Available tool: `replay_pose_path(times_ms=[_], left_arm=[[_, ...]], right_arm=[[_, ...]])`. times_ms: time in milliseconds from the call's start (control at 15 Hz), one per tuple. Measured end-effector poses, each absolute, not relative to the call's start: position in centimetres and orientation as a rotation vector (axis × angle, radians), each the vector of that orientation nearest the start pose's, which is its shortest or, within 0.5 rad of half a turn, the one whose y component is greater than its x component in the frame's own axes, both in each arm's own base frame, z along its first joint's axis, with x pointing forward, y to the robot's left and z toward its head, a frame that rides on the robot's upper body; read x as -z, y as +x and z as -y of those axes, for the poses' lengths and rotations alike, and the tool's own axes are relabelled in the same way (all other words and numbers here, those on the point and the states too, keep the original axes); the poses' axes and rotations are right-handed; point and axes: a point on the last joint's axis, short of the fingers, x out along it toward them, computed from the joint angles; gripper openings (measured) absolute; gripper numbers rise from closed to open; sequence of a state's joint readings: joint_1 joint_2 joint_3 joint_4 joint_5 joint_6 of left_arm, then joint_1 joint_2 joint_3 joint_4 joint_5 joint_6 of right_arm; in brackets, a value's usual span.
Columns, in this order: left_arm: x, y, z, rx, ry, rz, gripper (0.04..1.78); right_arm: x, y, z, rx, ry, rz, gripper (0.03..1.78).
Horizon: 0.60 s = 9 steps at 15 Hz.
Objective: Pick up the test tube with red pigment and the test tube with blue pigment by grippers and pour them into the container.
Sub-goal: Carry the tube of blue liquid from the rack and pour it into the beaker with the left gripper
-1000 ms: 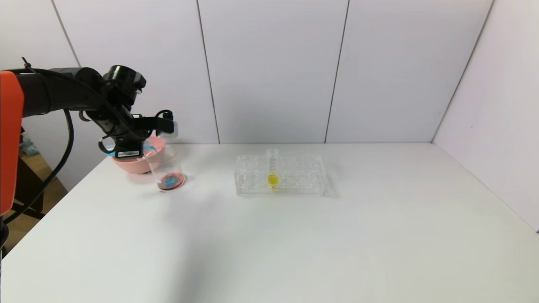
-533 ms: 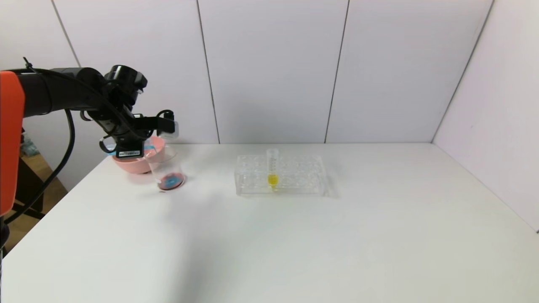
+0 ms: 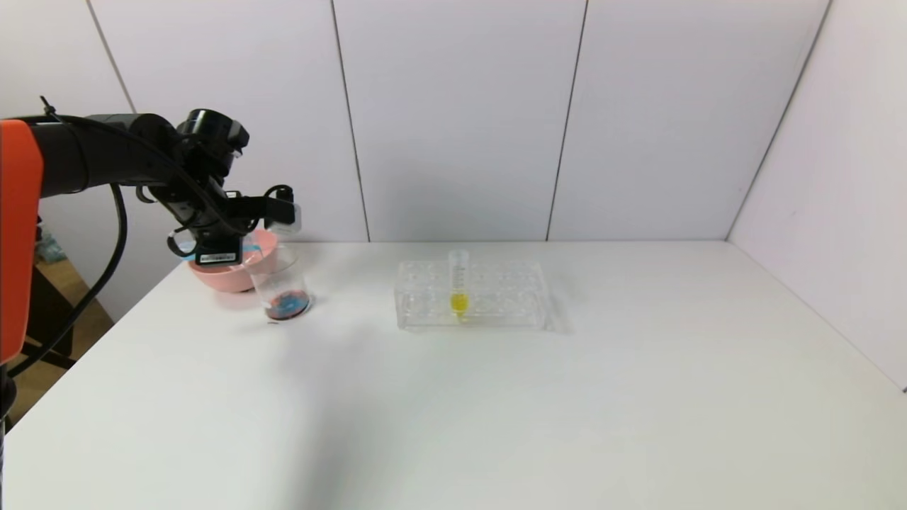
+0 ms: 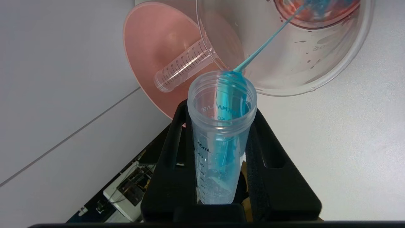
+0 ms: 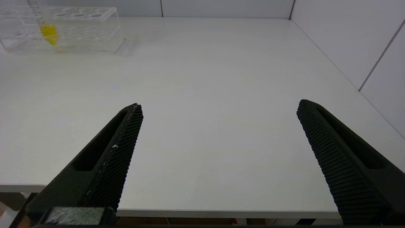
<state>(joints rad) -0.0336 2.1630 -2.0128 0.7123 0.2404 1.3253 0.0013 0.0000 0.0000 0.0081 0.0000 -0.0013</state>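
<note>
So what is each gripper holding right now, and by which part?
The left gripper clamps the clear graduated blue-pigment test tube around its upper body just below the open mouth. The right gripper is open and holds nothing.

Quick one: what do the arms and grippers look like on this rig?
The left arm is black with an orange shell section near the shoulder, loose black cables along it and a white barcode label by the wrist. The left gripper has two black slotted fingers with foam-like pads. The right gripper has long, tapered black fingers with cross-hatched inner faces.
</note>
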Motion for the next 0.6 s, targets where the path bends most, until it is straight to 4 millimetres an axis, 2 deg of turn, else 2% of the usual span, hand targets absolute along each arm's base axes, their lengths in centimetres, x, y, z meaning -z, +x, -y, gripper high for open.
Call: replay_pose_path(times_ms=[600], left_arm=[[-21.99,41.72,1.13,0.391,1.375,-0.883,0.46]], right_arm=[[-7.47,-2.28,0.0,-0.001,-0.001,-0.008,1.77]])
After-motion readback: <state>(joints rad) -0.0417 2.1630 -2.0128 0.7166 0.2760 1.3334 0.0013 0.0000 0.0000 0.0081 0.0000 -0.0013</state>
